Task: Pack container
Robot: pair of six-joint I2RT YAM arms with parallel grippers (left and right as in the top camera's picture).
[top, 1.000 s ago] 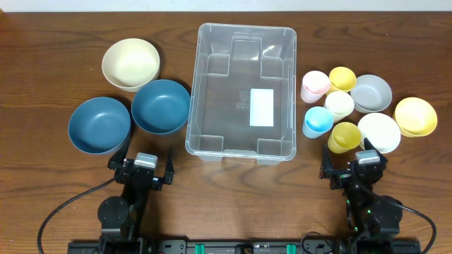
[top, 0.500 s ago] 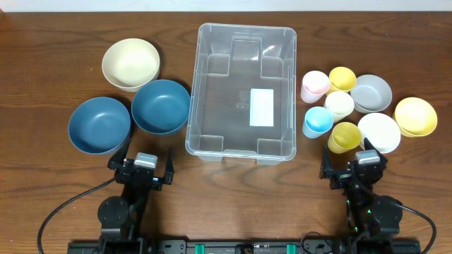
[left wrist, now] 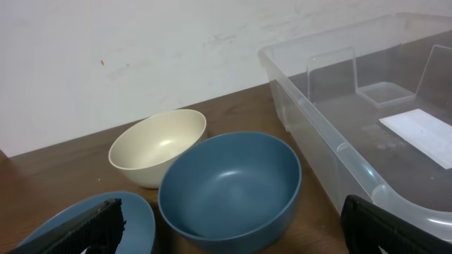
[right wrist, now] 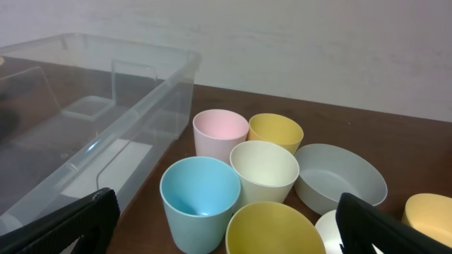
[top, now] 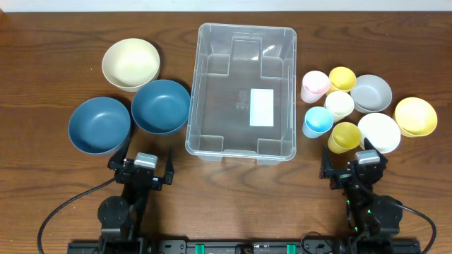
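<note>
The container (top: 196,106), a large clear plastic bin with a white label on its base, stands empty at the table's middle. It also shows in the left wrist view as the container (left wrist: 332,144) on the right, and in the right wrist view as the container (right wrist: 106,134) on the left. My left gripper (top: 141,166) rests open near the front edge, left of the bin, with a blue bowl (left wrist: 229,187) just ahead of the left gripper (left wrist: 236,220). My right gripper (top: 353,164) stands open at the front right, and the right gripper (right wrist: 226,215) faces a yellow cup (right wrist: 200,197).
Left of the bin lie a cream bowl (top: 131,63) and two blue bowls (top: 99,125). To its right cluster a pink cup (top: 315,86), yellow cups (top: 342,77), a cream cup (top: 339,104), a grey bowl (top: 371,93), a white bowl (top: 379,132) and a yellow bowl (top: 415,116).
</note>
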